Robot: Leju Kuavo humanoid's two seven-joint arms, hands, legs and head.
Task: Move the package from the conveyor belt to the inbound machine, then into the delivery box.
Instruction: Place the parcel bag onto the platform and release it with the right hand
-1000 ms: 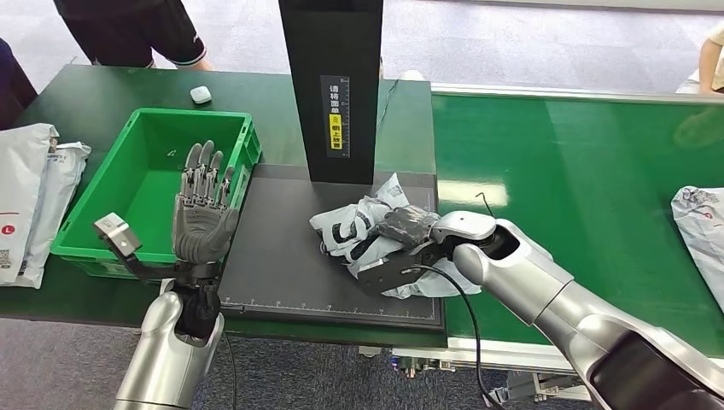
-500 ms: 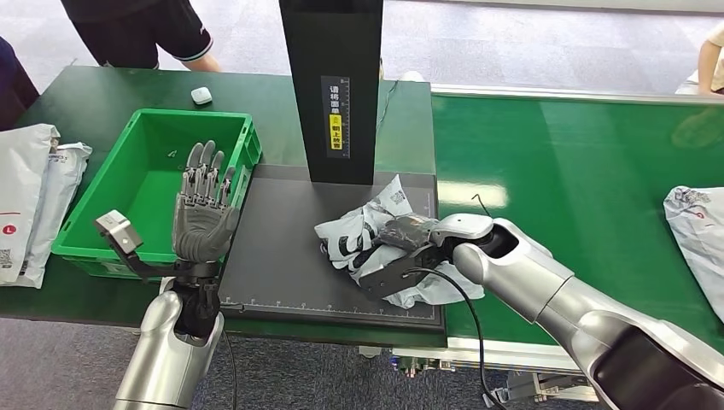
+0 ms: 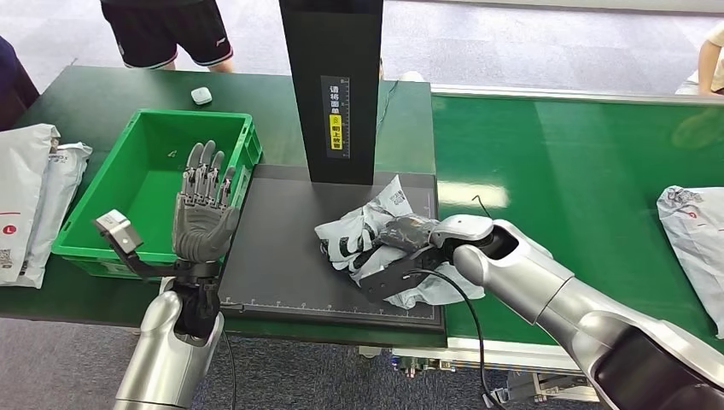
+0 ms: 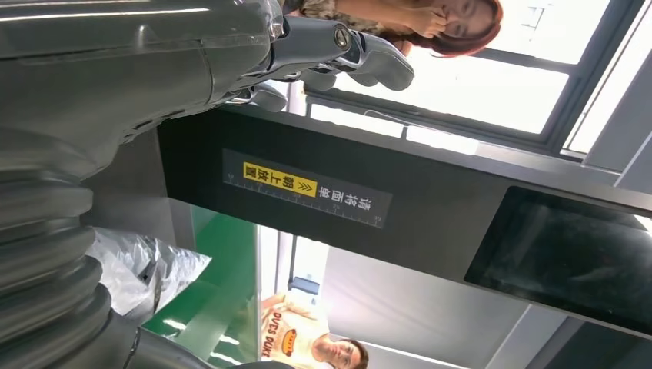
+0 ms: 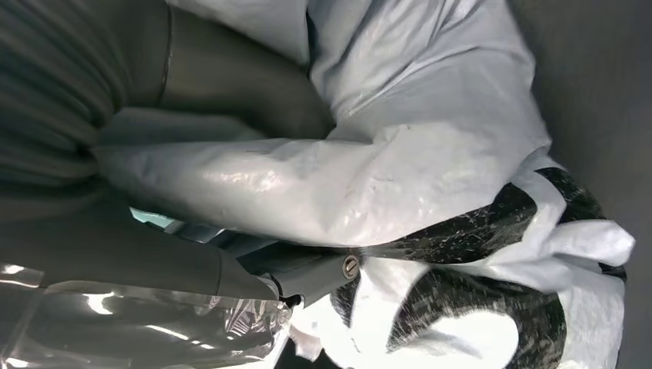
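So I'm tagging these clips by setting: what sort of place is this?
Probably a parcel-sorting or logistics station, perhaps a demo one. A wide green conveyor belt carries a grey plastic mailer bag, a black scanner column with a yellow label stands over a dark platform, and a green plastic crate waits beside it.

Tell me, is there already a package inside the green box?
No, the green box holds no package; the package lies on the dark scanner plate.

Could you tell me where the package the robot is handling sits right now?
In the head view, the package lies crumpled on the inbound machine's black platform, just before its black upright column, gripped by the right hand.
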